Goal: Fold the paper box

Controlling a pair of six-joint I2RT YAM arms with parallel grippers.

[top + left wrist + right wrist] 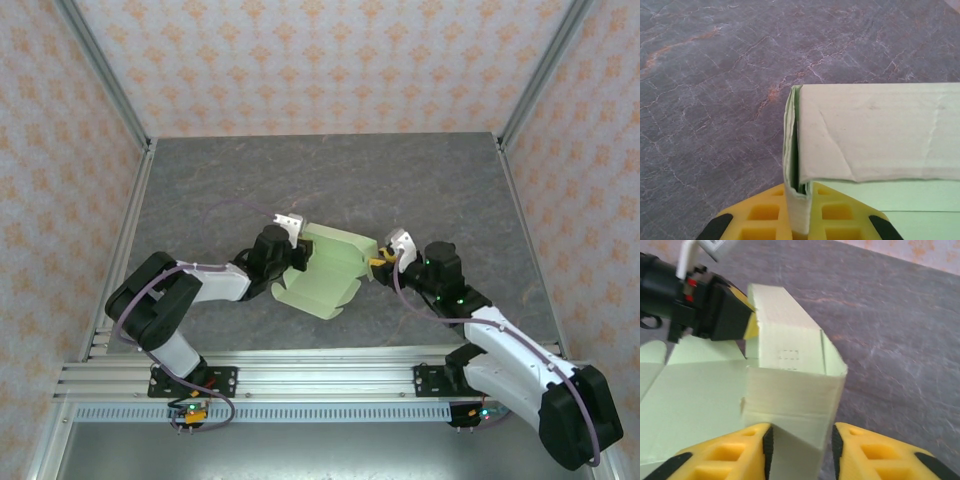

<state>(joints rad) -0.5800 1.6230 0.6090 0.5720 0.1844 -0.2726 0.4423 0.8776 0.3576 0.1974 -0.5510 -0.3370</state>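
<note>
The paper box [325,272], partly raised, lies on the table [330,180] between the two arms. At the box's left end the left gripper [800,210] is pressed together on a doubled card edge. At its right end the right gripper [802,440] straddles an upright wall with its fingers apart; whether they squeeze it cannot be told.

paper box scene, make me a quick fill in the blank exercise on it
1. The left pincer is ___ on a folded edge of the paper box.
2. The right pincer has a raised box corner ___ its fingers.
3. Both pincers' fingers are coloured ___.
Missing words: shut; between; yellow.
</note>
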